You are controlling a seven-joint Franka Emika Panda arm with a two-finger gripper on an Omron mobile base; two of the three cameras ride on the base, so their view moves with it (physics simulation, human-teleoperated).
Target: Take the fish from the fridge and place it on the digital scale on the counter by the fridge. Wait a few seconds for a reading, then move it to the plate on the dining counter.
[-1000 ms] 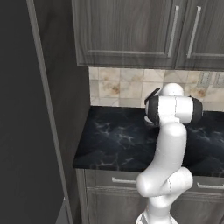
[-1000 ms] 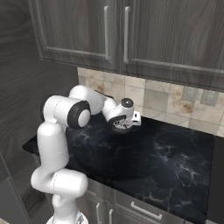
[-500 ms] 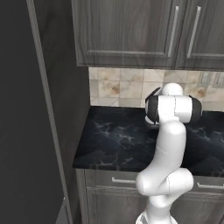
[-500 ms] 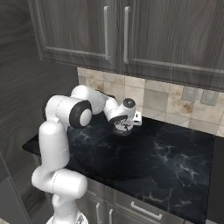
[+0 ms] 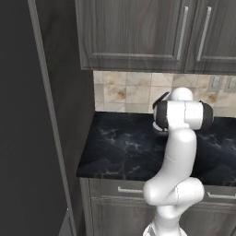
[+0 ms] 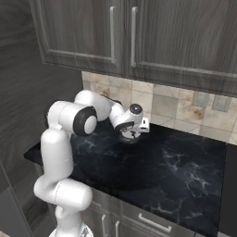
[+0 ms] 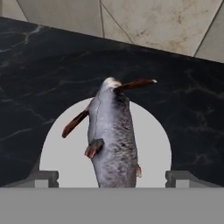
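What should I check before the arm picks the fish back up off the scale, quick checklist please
1. Fish lies on the scale: ok.
2. Gripper open, fingertips apart on either side of the fish: ok.
3. Fish centred between the fingertips: ok.
4. Scale sits flat on the counter, near the tiled wall: ok.
5. Scale has shown a reading: cannot tell, no display visible.
6. Plate ready to receive the fish: cannot tell.
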